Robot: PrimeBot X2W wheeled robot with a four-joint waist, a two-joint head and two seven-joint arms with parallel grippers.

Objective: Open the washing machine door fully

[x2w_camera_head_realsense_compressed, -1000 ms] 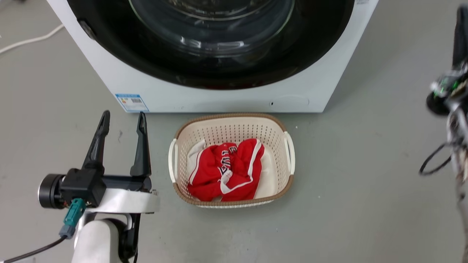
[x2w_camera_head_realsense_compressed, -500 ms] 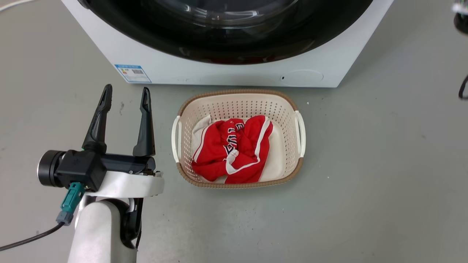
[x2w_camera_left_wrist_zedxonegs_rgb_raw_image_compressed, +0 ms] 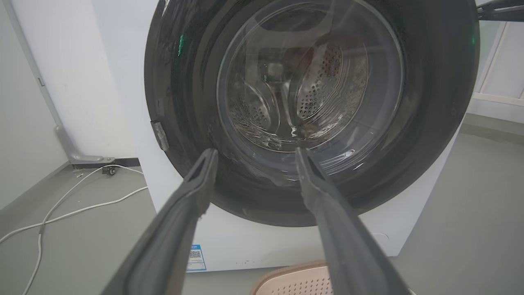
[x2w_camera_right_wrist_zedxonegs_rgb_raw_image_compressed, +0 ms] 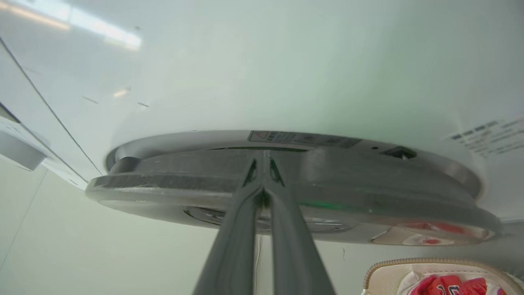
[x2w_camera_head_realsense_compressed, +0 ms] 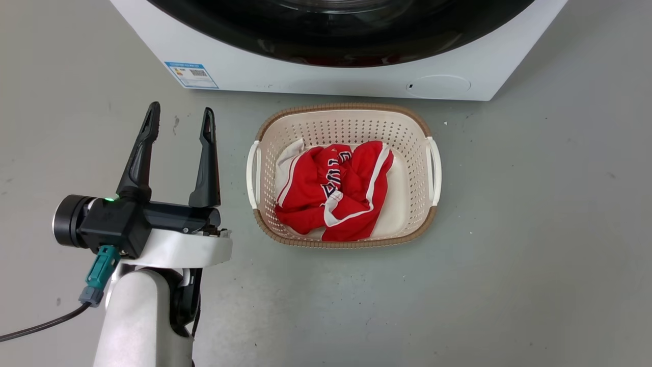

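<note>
One washing machine door [x2w_camera_left_wrist_zedxonegs_rgb_raw_image_compressed: 311, 110], one basket [x2w_camera_head_realsense_compressed: 344, 107], one red garment [x2w_camera_head_realsense_compressed: 331, 188].

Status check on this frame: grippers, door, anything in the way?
Left gripper open, clear of the washing machine. Right gripper shut, tips at the washing machine door rim. Door not swung open. Laundry basket on floor before machine, below door.

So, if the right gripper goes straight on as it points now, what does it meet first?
The washing machine door: in the right wrist view the right gripper, fingers together, aims at its dark rim, near the seam with the washing machine. The tips look almost there, but depth is unclear.
</note>
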